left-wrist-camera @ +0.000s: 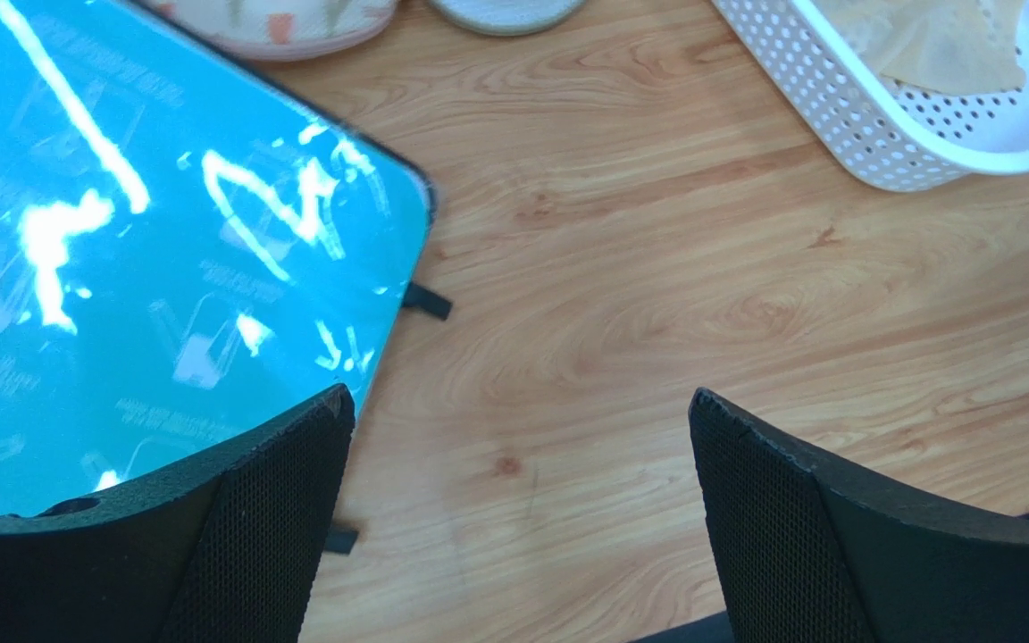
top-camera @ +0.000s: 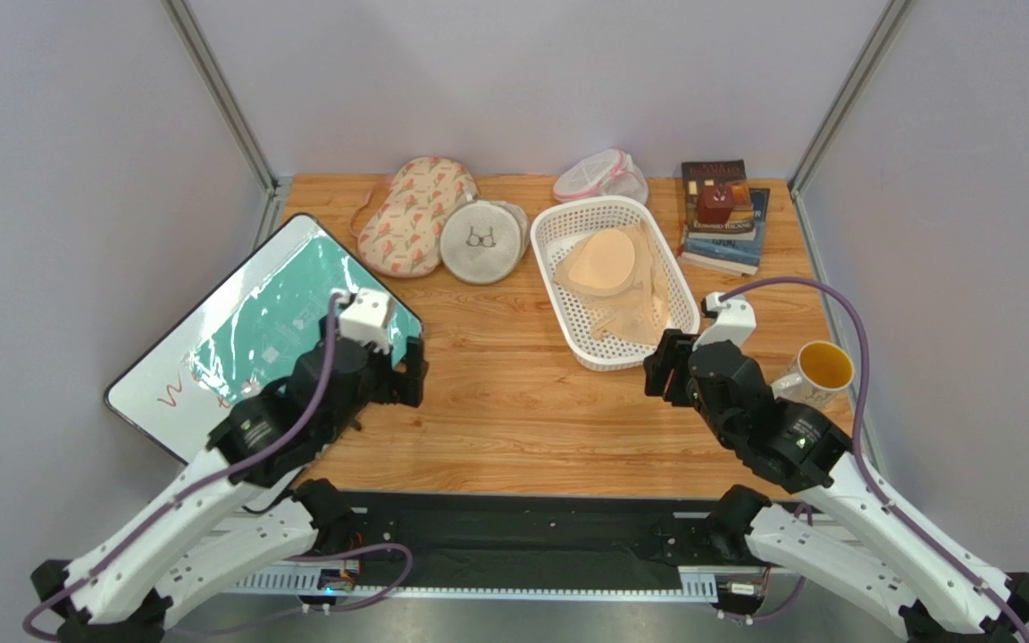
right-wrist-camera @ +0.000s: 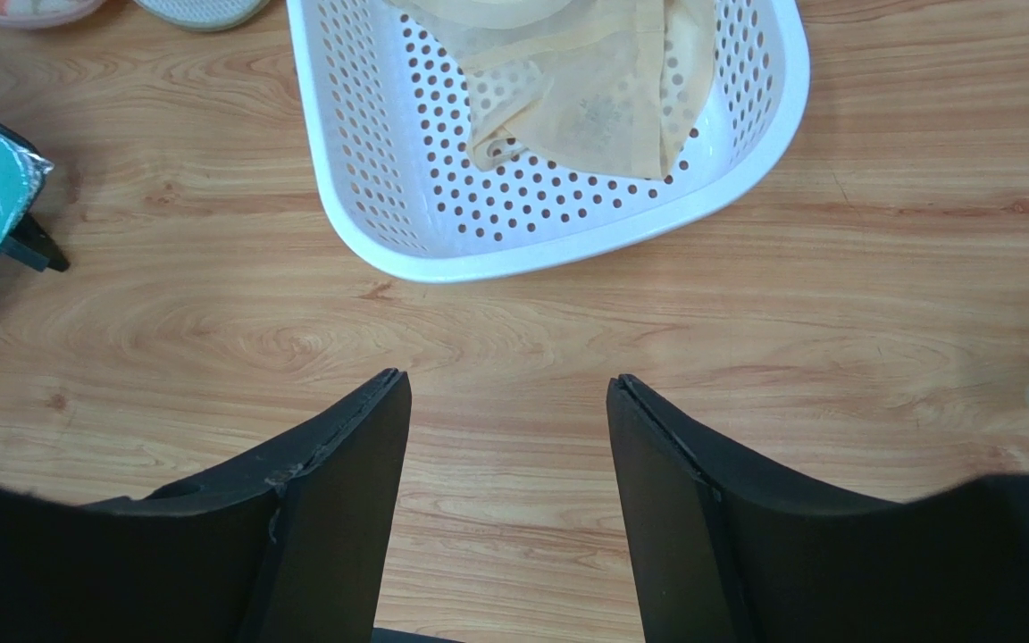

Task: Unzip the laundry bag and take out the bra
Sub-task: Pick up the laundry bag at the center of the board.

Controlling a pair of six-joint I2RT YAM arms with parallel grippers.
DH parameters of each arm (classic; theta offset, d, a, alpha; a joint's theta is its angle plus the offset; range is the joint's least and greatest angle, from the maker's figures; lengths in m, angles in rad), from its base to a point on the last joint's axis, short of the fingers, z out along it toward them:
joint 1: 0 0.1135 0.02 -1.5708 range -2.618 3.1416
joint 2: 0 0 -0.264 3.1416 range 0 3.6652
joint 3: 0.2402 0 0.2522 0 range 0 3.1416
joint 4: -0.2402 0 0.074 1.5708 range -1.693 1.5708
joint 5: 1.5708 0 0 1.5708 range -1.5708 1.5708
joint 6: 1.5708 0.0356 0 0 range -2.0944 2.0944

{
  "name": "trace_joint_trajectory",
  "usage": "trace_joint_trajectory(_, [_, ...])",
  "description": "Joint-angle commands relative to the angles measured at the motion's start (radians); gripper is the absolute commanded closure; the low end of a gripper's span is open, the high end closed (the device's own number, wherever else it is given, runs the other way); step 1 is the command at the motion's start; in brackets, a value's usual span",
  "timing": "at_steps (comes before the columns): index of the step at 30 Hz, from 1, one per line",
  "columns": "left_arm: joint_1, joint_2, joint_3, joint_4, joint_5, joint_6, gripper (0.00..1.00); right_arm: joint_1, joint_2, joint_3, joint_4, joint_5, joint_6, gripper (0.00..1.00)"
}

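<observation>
The laundry bag point(top-camera: 481, 241) is a round cream mesh bag with a small black bra icon, lying at the back of the table beside the white basket. Only its near edge shows in the left wrist view point(left-wrist-camera: 504, 11) and the right wrist view point(right-wrist-camera: 198, 11). The bra is in the basket. My left gripper point(top-camera: 393, 382) hovers over bare wood by the teal board's corner, well short of the bag, its jaws wide open and empty point(left-wrist-camera: 520, 415). My right gripper point(top-camera: 672, 365) hangs just in front of the basket, open with nothing between its fingers point(right-wrist-camera: 507, 389).
An oval cream bag with orange pattern point(top-camera: 413, 215) overlaps the laundry bag's left side. The white perforated basket point(top-camera: 610, 204) holds a pale peach bra point(top-camera: 601, 261). A pink-trimmed mesh bag point(top-camera: 598, 174), stacked books point(top-camera: 721, 221), a mug point(top-camera: 822, 369) and a tilted teal board point(top-camera: 265, 335) also stand here.
</observation>
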Motion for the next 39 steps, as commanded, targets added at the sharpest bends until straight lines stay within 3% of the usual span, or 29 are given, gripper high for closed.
trace_joint_trajectory(1, [0.070,0.308,0.154,0.287,0.148,0.103,0.00,0.000,0.010,0.032,-0.011,0.031,-0.016,0.38])
trace_joint_trajectory(7, [0.303,0.776,0.465,0.378,0.390,0.167,0.00,-0.001,0.013,0.019,0.020,0.013,-0.019,0.38])
trace_joint_trajectory(13, [0.446,1.143,0.772,0.417,0.577,0.236,0.00,-0.003,0.015,0.012,0.060,-0.030,-0.030,0.37])
trace_joint_trajectory(21, [0.614,1.533,1.077,0.444,0.817,0.141,0.00,-0.003,0.036,0.026,0.080,-0.058,-0.047,0.37])
trace_joint_trajectory(26, [0.618,1.668,1.220,0.369,0.770,0.184,0.00,-0.004,0.039,0.035,0.084,-0.053,-0.062,0.37])
trace_joint_trajectory(31, [0.621,1.711,1.211,0.400,0.785,0.189,0.00,-0.006,0.045,0.035,0.087,-0.047,-0.070,0.36])
trace_joint_trajectory(34, [0.623,1.713,1.188,0.414,0.822,0.160,0.00,-0.008,0.053,0.035,0.094,-0.043,-0.070,0.36])
trace_joint_trajectory(39, [0.621,1.621,1.023,0.539,0.854,0.095,0.04,-0.009,0.068,0.028,0.109,-0.057,-0.065,0.36])
